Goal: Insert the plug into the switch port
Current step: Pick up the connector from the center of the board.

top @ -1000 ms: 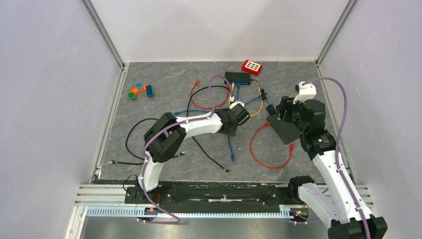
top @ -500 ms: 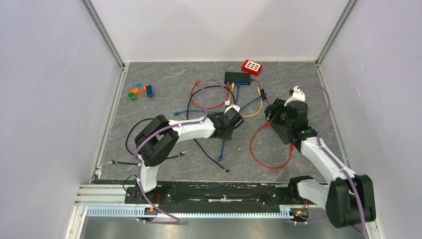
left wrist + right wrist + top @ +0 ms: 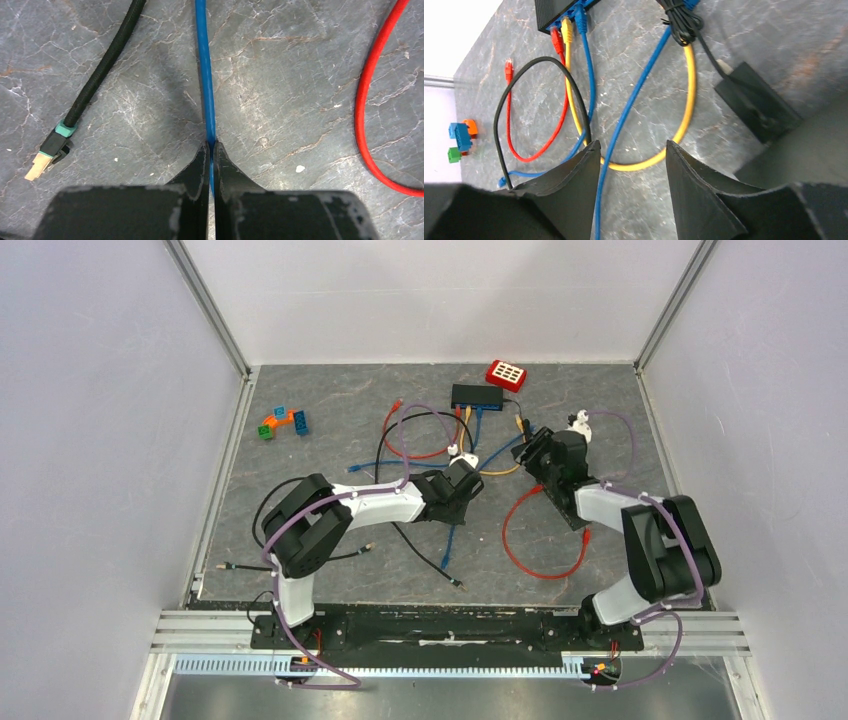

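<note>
My left gripper [image 3: 210,150] is shut on a blue cable [image 3: 205,75], low over the grey table; in the top view it [image 3: 452,510] sits mid-table and the blue cable [image 3: 446,543] trails toward the near edge. A black switch [image 3: 477,396] at the back has red, yellow and blue plugs in its ports, which also show in the right wrist view [image 3: 566,25]. My right gripper [image 3: 631,150] is open and empty, low over a yellow cable [image 3: 689,100] and the same blue cable [image 3: 634,107]. A second black switch box [image 3: 562,508] lies beside the right arm.
A red cable loop [image 3: 540,550] lies right of centre. A black cable with a green-collared plug [image 3: 55,145] lies left of my left gripper. A black power adapter [image 3: 756,107], a red keypad box [image 3: 506,373] and toy blocks [image 3: 280,422] are on the table.
The right arm has folded down and swung left toward the back cables. My left gripper has shifted left and nearer, dragging the blue cable with it.
</note>
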